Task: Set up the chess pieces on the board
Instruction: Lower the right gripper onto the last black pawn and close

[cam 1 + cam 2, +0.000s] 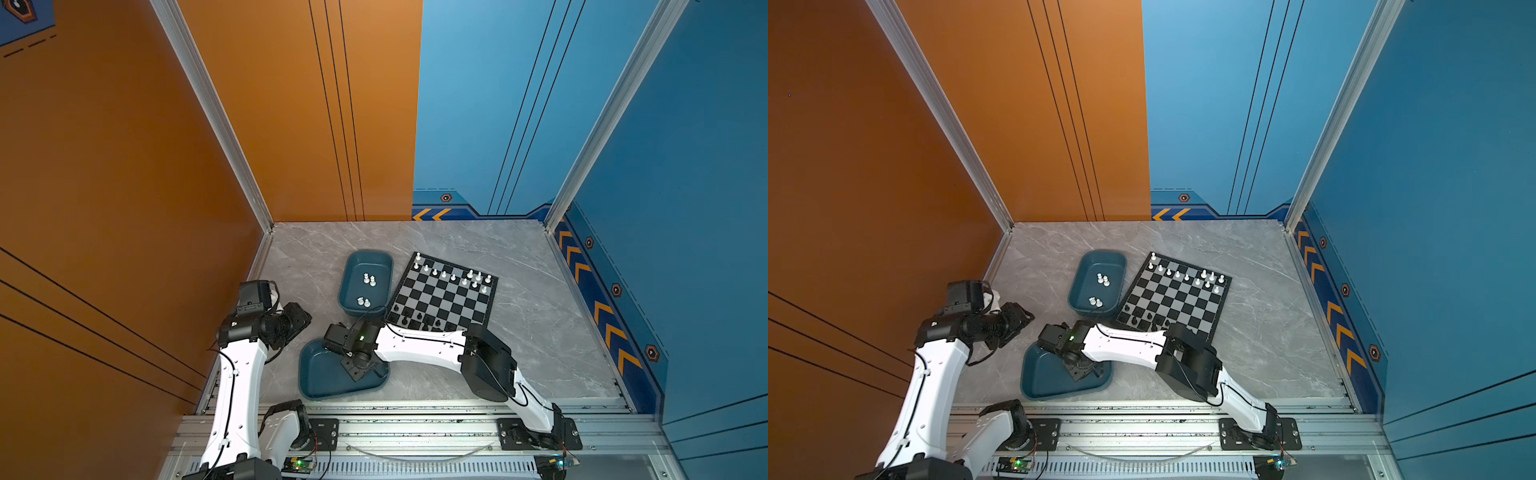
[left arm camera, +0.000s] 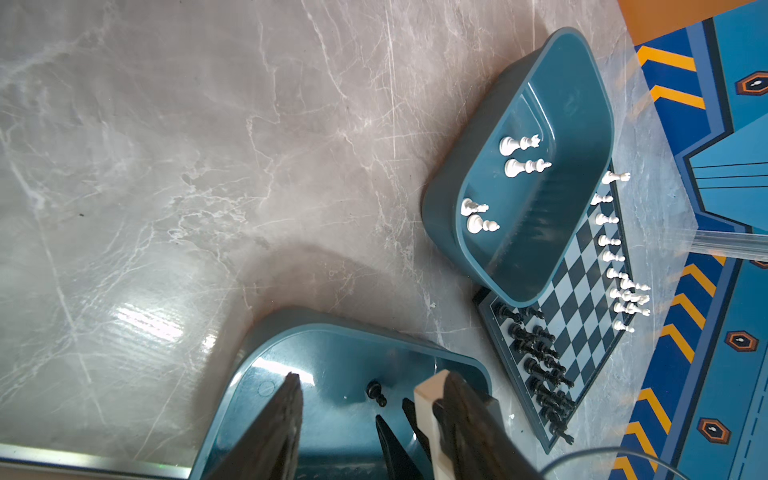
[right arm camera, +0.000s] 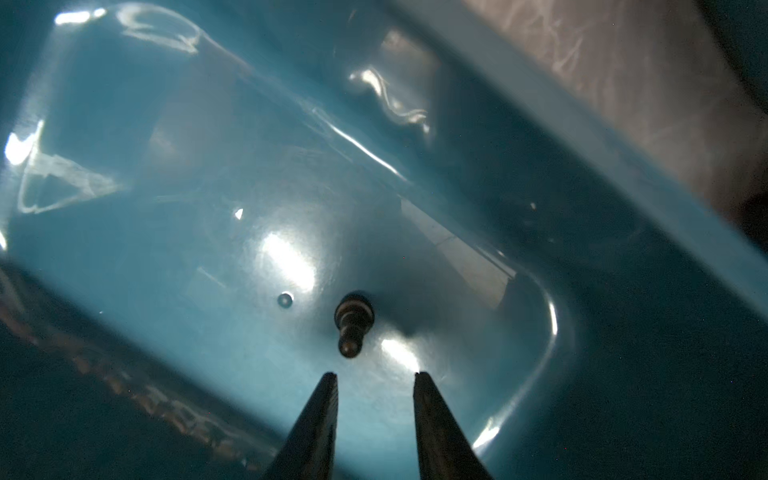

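Observation:
The board [image 1: 449, 303] lies right of centre. White chess pieces [image 1: 453, 276] line its far rows and black ones [image 1: 415, 321] its near rows. Several white pieces [image 1: 366, 281] stand in the far teal tray [image 1: 368, 254]. In the near teal tray [image 1: 316, 386] one black pawn [image 3: 352, 322] stands alone. My right gripper [image 3: 374, 376] is inside this tray, open, its tips just short of the pawn and nothing between them. Left of the trays, my left gripper [image 1: 306, 322] hovers open and empty. In the left wrist view the pawn [image 2: 376, 392] shows between its fingers [image 2: 293, 386], far beyond them.
The right forearm [image 1: 419, 345] crosses the board's near edge and hides part of the black row. The far tray's corner touches the board's left side. Orange and blue walls enclose the grey marble table [image 1: 540, 332]. An aluminium rail [image 1: 415, 428] runs along the front.

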`<action>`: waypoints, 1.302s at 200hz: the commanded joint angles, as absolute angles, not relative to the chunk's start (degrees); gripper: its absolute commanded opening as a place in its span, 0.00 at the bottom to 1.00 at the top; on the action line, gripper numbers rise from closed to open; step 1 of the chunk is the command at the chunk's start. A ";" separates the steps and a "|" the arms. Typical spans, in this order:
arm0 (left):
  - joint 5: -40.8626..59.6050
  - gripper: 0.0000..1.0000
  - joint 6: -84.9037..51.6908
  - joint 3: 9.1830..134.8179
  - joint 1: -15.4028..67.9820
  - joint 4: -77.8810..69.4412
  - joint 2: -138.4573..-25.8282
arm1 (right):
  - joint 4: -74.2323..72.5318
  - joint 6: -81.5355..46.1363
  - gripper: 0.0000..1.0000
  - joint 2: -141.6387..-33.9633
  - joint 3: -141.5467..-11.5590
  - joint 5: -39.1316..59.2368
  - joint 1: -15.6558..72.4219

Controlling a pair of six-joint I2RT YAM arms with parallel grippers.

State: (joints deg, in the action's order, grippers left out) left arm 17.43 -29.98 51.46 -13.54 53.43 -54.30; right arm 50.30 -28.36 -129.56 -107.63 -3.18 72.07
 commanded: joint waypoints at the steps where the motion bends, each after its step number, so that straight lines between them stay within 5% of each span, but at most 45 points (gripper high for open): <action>1: 18.62 0.56 -29.91 53.42 -13.32 53.63 -54.75 | 49.75 -27.77 0.36 -130.42 -109.64 -2.67 72.32; 218: 17.81 0.54 -29.45 54.15 -13.63 54.45 -54.99 | 49.49 -25.93 0.28 -133.49 -113.20 -0.79 70.50; 260: 17.56 0.54 -29.41 54.14 -13.62 54.49 -55.20 | 49.53 -25.58 0.19 -133.77 -113.49 -0.03 70.40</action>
